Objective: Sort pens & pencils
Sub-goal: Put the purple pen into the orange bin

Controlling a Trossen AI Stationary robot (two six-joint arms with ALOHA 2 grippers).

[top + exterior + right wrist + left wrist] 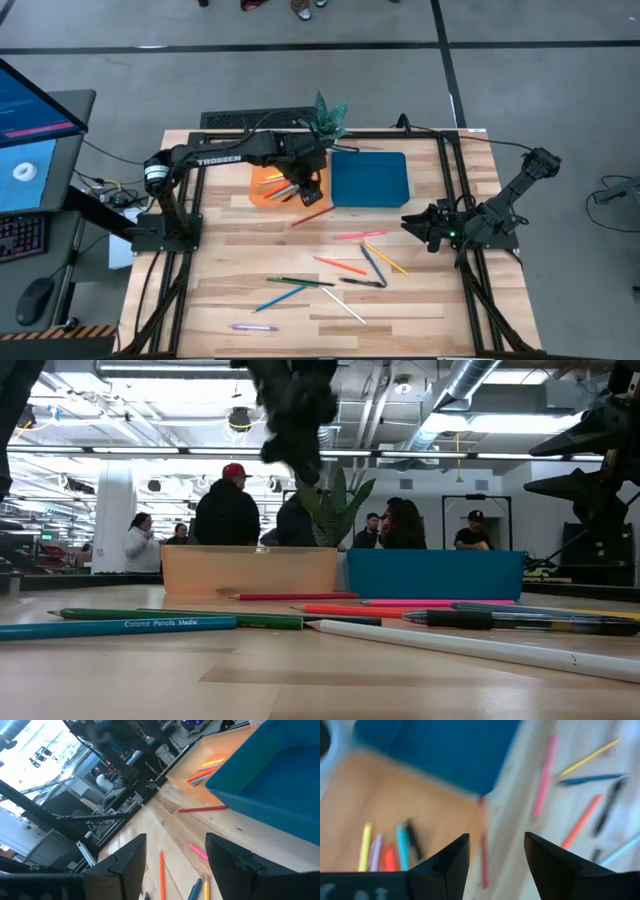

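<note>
the left pincer [308,190] hangs over the orange tray [258,187] at the far side of the wooden table [220,270], its two dark fingers [451,862] spread apart with nothing between them. from its own wrist camera, a yellow, a pale pink, a red, a light blue and a black stick lie side by side in that tray, all smeared by blur, so pen and pencil cannot be told apart there. from above, the arm covers most of the tray and only a few coloured ends show. the blue tray [370,178] sits just beside the orange one, with a small potted plant [329,117] behind their shared edge; its inside looks bare where it can be seen. a red pencil [312,216] lies on the table just in front of the trays. the rest of the pens and pencils [340,268] are scattered over the near half of the table: pink, orange, yellow, blue, green, black, white, and a purple one [252,327] alone by the near edge. the right pincer [418,226] waits raised at the table's right side, fingers spread and empty, pointing toward the scatter. at table height, the left arm shows only as a dark blurred mass cut off by the upper frame, and people stand in the room beyond.
</note>
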